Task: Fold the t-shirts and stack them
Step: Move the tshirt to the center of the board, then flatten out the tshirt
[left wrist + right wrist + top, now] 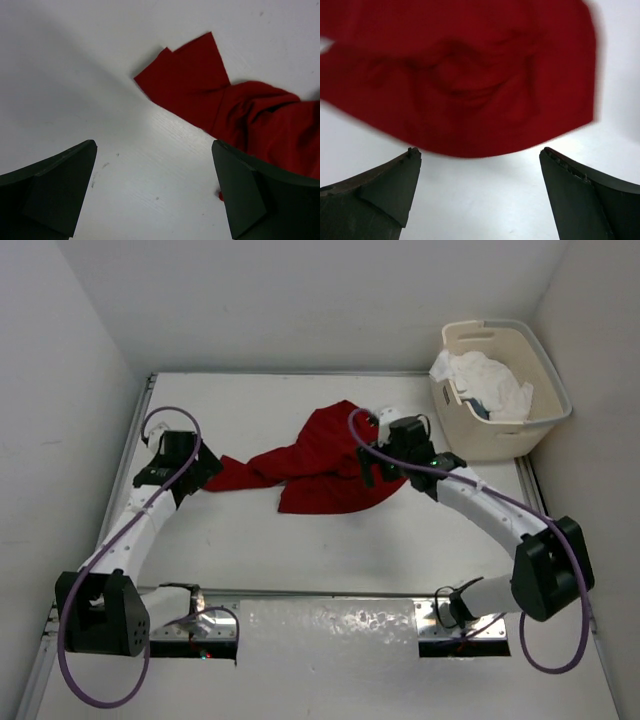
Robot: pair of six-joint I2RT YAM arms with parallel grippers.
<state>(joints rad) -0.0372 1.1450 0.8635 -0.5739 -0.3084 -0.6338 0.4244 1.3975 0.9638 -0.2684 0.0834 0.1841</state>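
the red t-shirt [322,462] lies crumpled on the table [250,540]. the left gripper [154,146] gapes empty just beside its sleeve. the right gripper [480,151], likewise spread, hangs over its edge.

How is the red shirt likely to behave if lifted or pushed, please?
Probably floppy: the red shirt lies crumpled in soft folds. Lifted by one edge, it would likely sag and drape. Pushed, it may bunch, not slide.

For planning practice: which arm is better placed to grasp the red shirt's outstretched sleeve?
Likely left: the open left gripper faces the sleeve; the right gripper is across the red shirt.
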